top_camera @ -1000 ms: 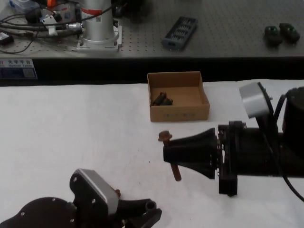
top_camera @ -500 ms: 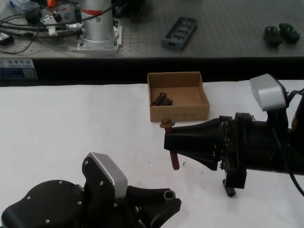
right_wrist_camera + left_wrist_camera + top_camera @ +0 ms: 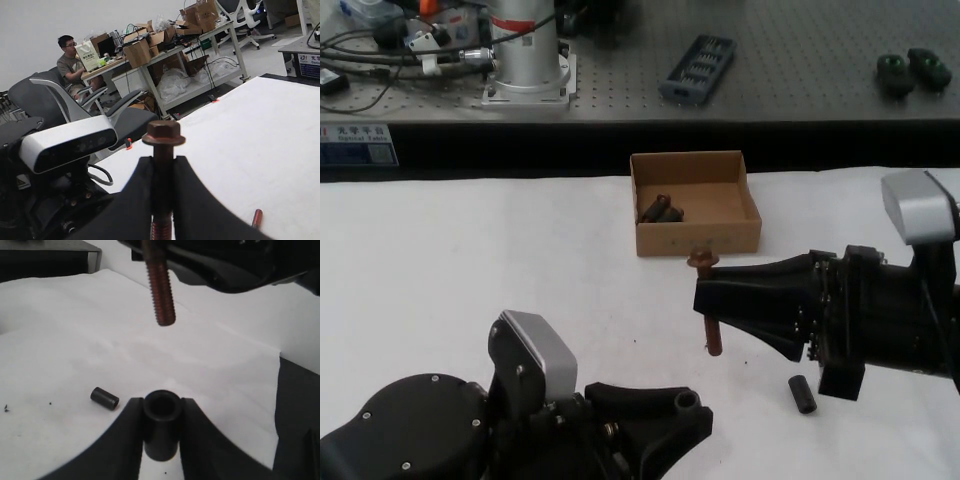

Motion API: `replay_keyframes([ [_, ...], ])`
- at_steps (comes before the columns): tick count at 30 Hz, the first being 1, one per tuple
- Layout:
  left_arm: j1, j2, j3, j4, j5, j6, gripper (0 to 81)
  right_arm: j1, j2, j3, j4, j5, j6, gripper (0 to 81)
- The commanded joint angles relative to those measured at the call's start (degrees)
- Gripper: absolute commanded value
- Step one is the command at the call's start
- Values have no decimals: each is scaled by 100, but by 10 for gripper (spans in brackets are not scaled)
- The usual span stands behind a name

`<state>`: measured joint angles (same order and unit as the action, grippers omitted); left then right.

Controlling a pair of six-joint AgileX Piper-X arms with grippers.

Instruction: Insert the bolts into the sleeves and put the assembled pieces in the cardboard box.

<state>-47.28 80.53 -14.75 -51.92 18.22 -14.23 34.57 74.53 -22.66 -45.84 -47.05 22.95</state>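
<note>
While the bolt hangs threads-down just in front of the cardboard box, clamped below its head by the right gripper, the left gripper — closed around a sleeve held mouth-up, farther from the box — waits beneath, not yet touching. Centre the tip over the bore, keep the bolt plumb, then lower slowly. Since half a second ago the bolt has slid sideways along the box's front, uncovering a loose sleeve.

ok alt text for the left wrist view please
The left tool grips a black sleeve upright, and a copper bolt held by the right tool hangs thread-down nearby, not yet inserted. A second sleeve lies loose on the white cloth.
</note>
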Motion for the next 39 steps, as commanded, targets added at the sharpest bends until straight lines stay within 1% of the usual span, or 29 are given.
replay_keyframes([
  [1, 21, -61, -63, -266, 277, -240, 113, -37, -78, -4, -166, -21, 93, 22],
  [5, 21, -61, -63, -295, 680, -256, 113, -37, -78, -4, -166, -202, 193, 22],
  [8, 21, -61, -63, -295, 771, -256, 113, -37, -78, -4, -180, -249, 226, 22],
  [14, 21, -61, -81, -295, 771, -167, 113, -37, -78, -4, -215, -411, 406, 22],
  [20, 197, -39, -233, -196, 794, -167, 113, -37, -78, 95, -215, -484, 442, 22],
  [24, 210, -41, -276, -161, 832, -167, 113, -37, -78, 186, -253, -487, 442, 22],
  [28, 210, 17, -276, 132, 973, -167, 113, -37, -78, 184, -311, -497, 442, 22],
  [30, 210, 76, -289, 110, 1110, -116, 113, -37, -78, 184, -370, -497, 442, 22],
  [39, 210, 218, -534, 81, 1337, -132, 113, -37, -78, 184, -384, -497, 467, 22],
])
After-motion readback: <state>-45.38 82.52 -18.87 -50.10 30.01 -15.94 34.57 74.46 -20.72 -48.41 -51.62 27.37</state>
